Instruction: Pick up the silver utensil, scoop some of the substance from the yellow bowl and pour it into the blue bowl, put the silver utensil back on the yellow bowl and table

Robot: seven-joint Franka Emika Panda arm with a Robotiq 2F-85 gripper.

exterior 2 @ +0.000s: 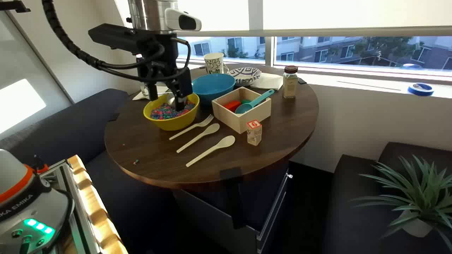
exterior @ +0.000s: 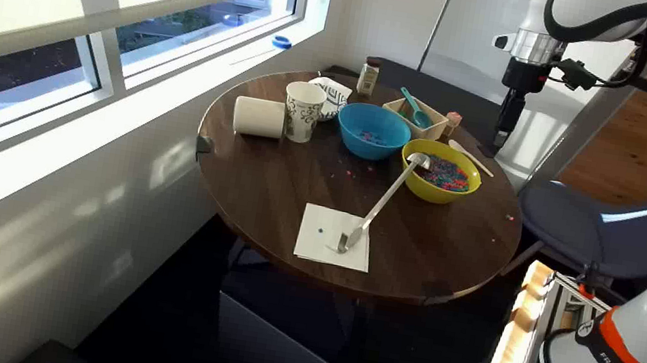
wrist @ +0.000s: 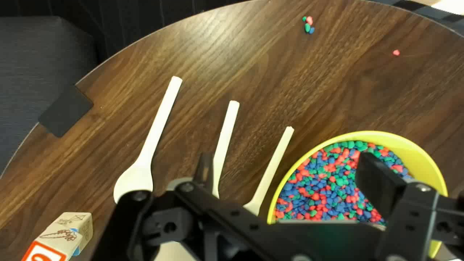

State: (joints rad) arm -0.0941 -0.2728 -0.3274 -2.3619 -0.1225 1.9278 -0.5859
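Now, in an exterior view, the silver utensil (exterior: 385,199) is propped across the rim of the yellow bowl (exterior: 429,190), its head reaching in over the substance (exterior: 446,175), its hooked end rested on the napkins (exterior: 314,246) on the table (exterior: 256,197); the blue bowl (exterior: 365,146) is found just beside. Trouble could be brought by that thin, slanting handle: if it is pinched off-centre, the utensil may be swivelled and the substance spilled. In an exterior view, the gripper (exterior 2: 167,99) is poised, fingers (exterior 2: 180,102) well parted; the yellow bowl is overlapped by it, apparently only by line of sight. Over to the wrist view: a wide gap is shown, nothing is held in it, and no contact is seen. One finger is framed over the substance, the other over the pale spoons (wrist: 227,132), so by a straight drop from here the bowl's rim might be knocked. A shift toward the handle is judged to be needed first.
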